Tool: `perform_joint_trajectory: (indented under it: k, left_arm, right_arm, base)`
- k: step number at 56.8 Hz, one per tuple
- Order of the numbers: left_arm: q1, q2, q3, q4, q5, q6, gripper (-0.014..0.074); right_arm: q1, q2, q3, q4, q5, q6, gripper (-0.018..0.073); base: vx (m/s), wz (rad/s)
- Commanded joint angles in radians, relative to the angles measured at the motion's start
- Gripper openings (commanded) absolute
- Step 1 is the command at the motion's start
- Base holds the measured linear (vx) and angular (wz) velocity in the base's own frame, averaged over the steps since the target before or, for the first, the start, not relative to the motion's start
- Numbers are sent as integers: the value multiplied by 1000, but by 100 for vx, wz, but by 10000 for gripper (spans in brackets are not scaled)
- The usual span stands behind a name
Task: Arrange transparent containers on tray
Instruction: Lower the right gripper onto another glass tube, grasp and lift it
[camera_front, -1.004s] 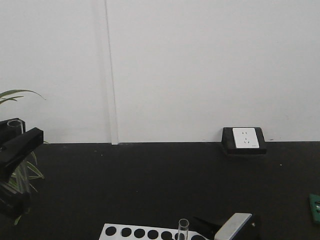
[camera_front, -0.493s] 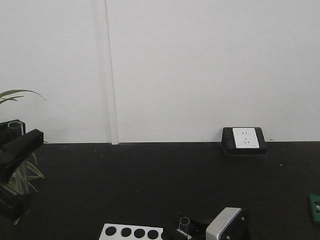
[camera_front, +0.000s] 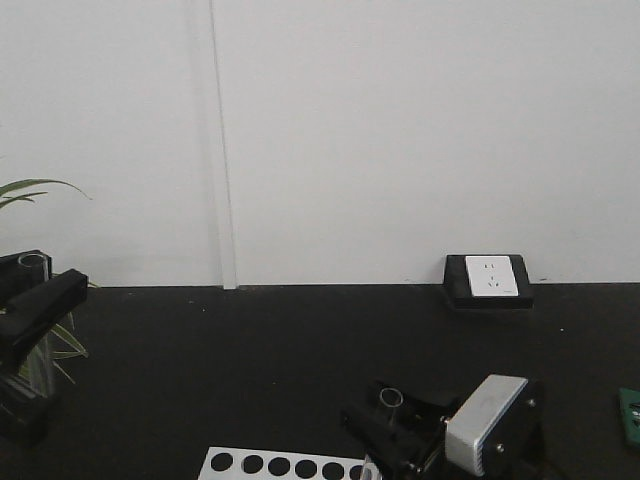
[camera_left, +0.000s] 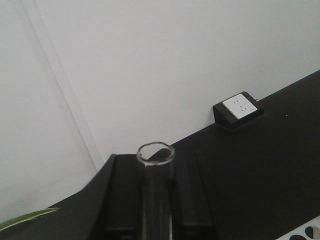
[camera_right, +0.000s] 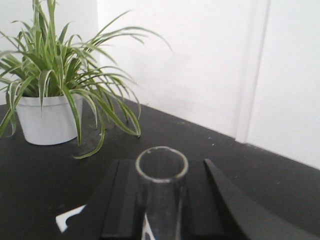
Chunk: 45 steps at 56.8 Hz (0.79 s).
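Right wrist-mounted view shows the right claw (camera_right: 165, 205) clenched on a test tube (camera_right: 161, 185), long axis upright, by the white rack's (camera_front: 280, 466) right end, while the left claw (camera_left: 152, 200) likewise grasps a second test tube (camera_left: 156, 172).

Clear, glossy glass test tube (camera_right: 161, 200); matt black plastic-looking right hand (camera_right: 162, 165); matt black worktop (camera_front: 250, 360); smooth white wall (camera_front: 400, 130) & pot (camera_right: 47, 122).

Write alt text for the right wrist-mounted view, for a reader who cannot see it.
A clear glass test tube, open mouth up, stands gripped in the black right pincer. Beyond it, on a black table, a leafy green plant in a white pot sits at the left, against a white wall.
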<state>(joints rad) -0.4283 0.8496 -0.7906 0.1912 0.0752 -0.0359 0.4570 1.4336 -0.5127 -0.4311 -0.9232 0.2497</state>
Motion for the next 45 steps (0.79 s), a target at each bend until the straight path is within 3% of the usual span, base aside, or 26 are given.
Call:
perform_joint_trajectory:
  k: [1, 10, 18, 27, 38, 45]
  left_arm:
    - [-2, -13, -38, -14, -60, -1, 0]
    - [-2, -13, -38, -22, -46, -3, 0]
    - [-2, -15, -38, -76, -7, -2, 0]
    - [-2, -15, -38, -100, 111, -11, 0]
    - [-2, -15, -39, -95, 163, -114, 0]
    - [-2, -36, -39, -91, 144, -123, 0]
  right_arm:
    - [2, -128, -50, 13, 55, 20, -9]
    - [2, -303, -139, 8, 294, 95, -9]
    - [2, -423, -239, 6, 521, 126, -9]
    - [2, -556, -314, 6, 892, 153, -9]
    - [2, -668, -287, 6, 1071, 150, -9]
    - [2, -749, -262, 6, 1133, 150, -9]
  base:
    - [0, 0]
    - [0, 0]
    - [0, 0]
    - [0, 0]
    - [0, 0]
    - [0, 0]
